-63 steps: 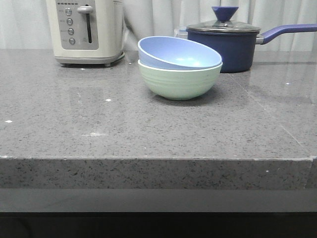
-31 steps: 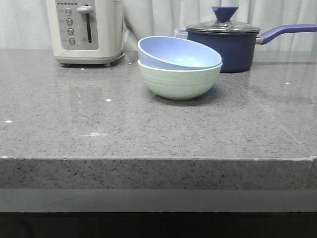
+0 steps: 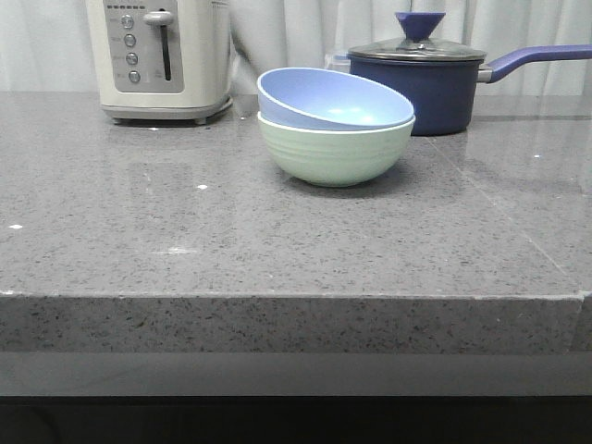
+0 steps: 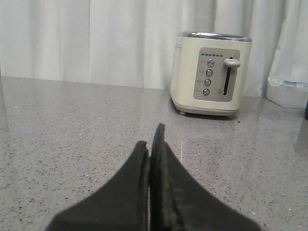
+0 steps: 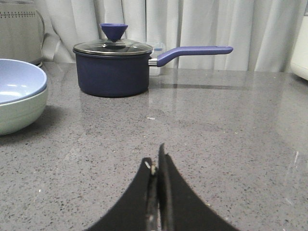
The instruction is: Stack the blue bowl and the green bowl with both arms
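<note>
Neither claw is showing in the front view, where the blue bowl (image 3: 333,100) is sitting nested inside the green bowl (image 3: 335,148), tilting so that its left rim is riding higher than its right. The pair is standing on the grey speckled desk (image 3: 231,240), toward the back and a little right of centre. A cream toaster (image 3: 159,57) is standing behind them to the left, and a dark navy saucepan (image 3: 421,83) with a glass lid is sitting just behind them to the right, its handle pointing right. Pale curtains (image 3: 296,32) are hanging along the back. In the left wrist view, the left claw (image 4: 150,144) is hovering low over bare desk with its two black fingers (image 4: 132,187) pressing together, nothing between them. The toaster (image 4: 211,73) is standing well beyond it, with its lever and row of round buttons facing the camera, and the curtains (image 4: 86,41) are hanging behind. Neither bowl is appearing in this view. In the right wrist view, the right claw (image 5: 156,166) is likewise pointing out over the desk (image 5: 231,130) with its fingers (image 5: 137,202) closing on each other and gripping nothing. The stacked bowls are sitting at the edge of this picture, the blue bowl (image 5: 19,79) resting in the green bowl (image 5: 21,113), well apart from the claw. The saucepan (image 5: 113,70) is standing just beyond them.
</note>
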You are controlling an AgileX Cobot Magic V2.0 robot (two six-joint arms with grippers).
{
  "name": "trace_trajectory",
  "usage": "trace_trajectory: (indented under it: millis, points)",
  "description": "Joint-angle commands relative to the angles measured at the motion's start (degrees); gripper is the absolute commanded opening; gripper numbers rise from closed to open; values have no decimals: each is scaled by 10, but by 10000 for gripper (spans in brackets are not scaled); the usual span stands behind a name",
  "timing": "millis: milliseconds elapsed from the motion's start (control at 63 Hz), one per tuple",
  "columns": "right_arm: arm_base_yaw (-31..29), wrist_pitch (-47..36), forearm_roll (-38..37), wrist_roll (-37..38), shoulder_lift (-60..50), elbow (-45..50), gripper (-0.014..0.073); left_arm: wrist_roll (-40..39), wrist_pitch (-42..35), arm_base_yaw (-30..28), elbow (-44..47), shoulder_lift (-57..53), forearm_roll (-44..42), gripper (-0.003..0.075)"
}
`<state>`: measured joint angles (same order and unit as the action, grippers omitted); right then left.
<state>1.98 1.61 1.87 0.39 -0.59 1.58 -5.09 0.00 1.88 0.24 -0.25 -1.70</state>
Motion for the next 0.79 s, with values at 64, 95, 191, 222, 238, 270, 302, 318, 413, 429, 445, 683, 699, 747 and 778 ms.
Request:
trace_trajectory:
  millis: [64,95,191,222,238,270,302,318,413,429,445,683,699,747,778]
  points:
    - [-3,-53,-6,-4,-11,-9,-55,-1,-43,4,3,-10,5,-20]
    - [-4,-53,-6,-4,-11,-9,-55,-1,-43,4,3,-10,5,-20]
    - [-7,-53,-6,-4,-11,-9,-55,-1,-43,4,3,-10,5,-20]
    - [-8,-53,-6,-4,-11,-9,-55,-1,-43,4,3,-10,5,-20]
    - [-8,-53,-6,-4,-11,-9,-55,-1,-43,4,3,-10,5,-20]
    - [-8,-53,-6,-4,-11,-9,-55,-1,-43,4,3,-10,5,-20]
    - [-8,-53,-6,-4,-11,-9,-55,-1,-43,4,3,-10,5,-20]
    - [-8,-53,-6,-4,-11,-9,-55,-1,-43,4,3,-10,5,-20]
    - [-8,-53,-6,-4,-11,-9,-55,-1,-43,4,3,-10,5,-20]
    - [-8,-53,-6,-4,-11,-9,-55,-1,-43,4,3,-10,5,-20]
    - [-8,-53,-6,-4,-11,-9,-55,-1,-43,4,3,-10,5,-20]
    - [-10,-53,-6,-4,-11,-9,-55,-1,-43,4,3,-10,5,-20]
    - [-12,-53,-6,-4,-11,-9,-55,-1,-43,4,3,-10,5,-20]
    - [-16,-53,-6,-4,-11,-9,-55,-1,-43,4,3,-10,5,-20]
    - [-17,-53,-6,-4,-11,-9,-55,-1,-43,4,3,-10,5,-20]
